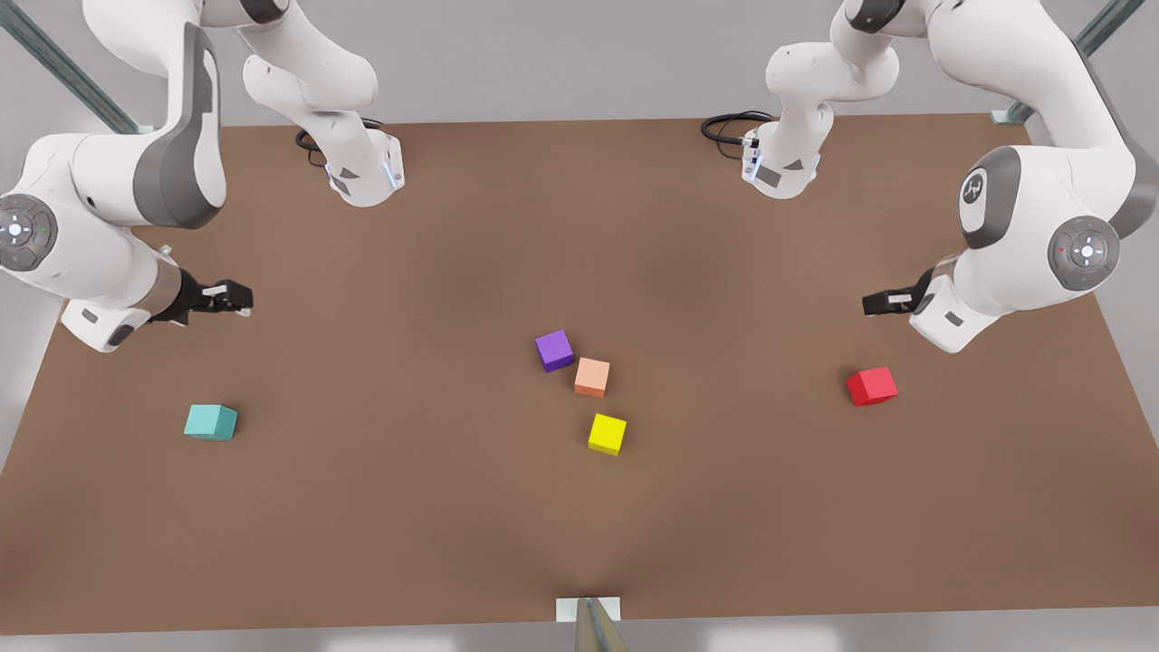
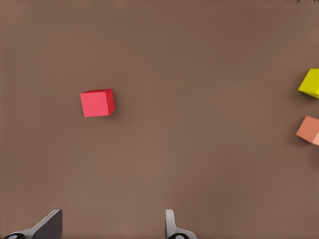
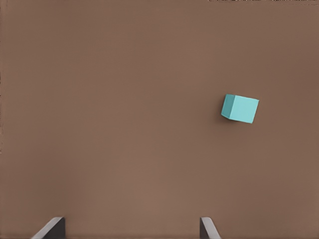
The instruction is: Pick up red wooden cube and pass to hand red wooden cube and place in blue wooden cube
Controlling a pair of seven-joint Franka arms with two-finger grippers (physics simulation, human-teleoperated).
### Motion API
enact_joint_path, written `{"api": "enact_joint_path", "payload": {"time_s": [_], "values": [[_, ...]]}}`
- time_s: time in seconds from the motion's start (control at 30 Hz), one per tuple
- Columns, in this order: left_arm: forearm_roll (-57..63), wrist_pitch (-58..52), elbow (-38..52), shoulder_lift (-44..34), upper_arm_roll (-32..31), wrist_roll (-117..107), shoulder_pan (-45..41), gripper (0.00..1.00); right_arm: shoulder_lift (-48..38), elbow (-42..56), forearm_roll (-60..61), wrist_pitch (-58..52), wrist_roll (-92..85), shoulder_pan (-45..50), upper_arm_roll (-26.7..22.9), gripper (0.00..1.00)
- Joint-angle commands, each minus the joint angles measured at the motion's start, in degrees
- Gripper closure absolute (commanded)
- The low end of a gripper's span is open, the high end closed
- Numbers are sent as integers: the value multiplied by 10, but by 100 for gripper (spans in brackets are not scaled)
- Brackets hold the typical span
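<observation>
- Left gripper [image 1: 871, 303]: on the front view's right, held above the table [image 1: 435, 525] and near the red wooden cube [image 1: 872, 386]. The cube sits on the table toward the front view's lower edge from the gripper, apart from it.
- In the left wrist view the fingers [image 2: 172, 226] stand wide apart with nothing between them; the red wooden cube [image 2: 97, 102] lies on bare table well ahead of the fingertips.
- Right gripper [image 1: 237, 299]: on the front view's left, above the table and near the blue wooden cube [image 1: 211, 422], not touching it.
- In the right wrist view the fingers [image 3: 209, 230] are spread wide and empty; the blue wooden cube [image 3: 240, 109] lies ahead of them.
- Mid-table: purple cube [image 1: 554, 350], salmon-orange cube [image 1: 592, 377] and yellow cube [image 1: 607, 434] in a loose cluster, well apart from both task cubes.
</observation>
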Motion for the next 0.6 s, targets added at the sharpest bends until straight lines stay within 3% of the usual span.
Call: {"api": "enact_joint_path", "payload": {"time_s": [0.0, 0.07, 0.1, 0.23, 0.33, 0.57], "values": [[0, 4, 0, 0, 0, -20, 0, 0, 0, 0, 0, 3, -29, 0, 0, 0], [0, 8, -1, 8, 1, -20, 1, 0, 1, 0, 1, 2, -29, 0, 1, 0], [4, 17, 1, 50, 11, -21, 9, 0, 1, 0, 3, 2, -29, 0, 1, 0], [-29, 260, -68, 138, 54, -12, 46, 0, 5, -2, 3, 4, -30, -1, 1, 0], [-50, 392, -149, 151, 74, 27, 59, 0, 8, -3, 2, 4, -30, 0, 1, 0], [-51, 439, -200, 163, 75, 71, 76, 0, 7, -10, 3, 4, -30, 0, 1, 0]]}}
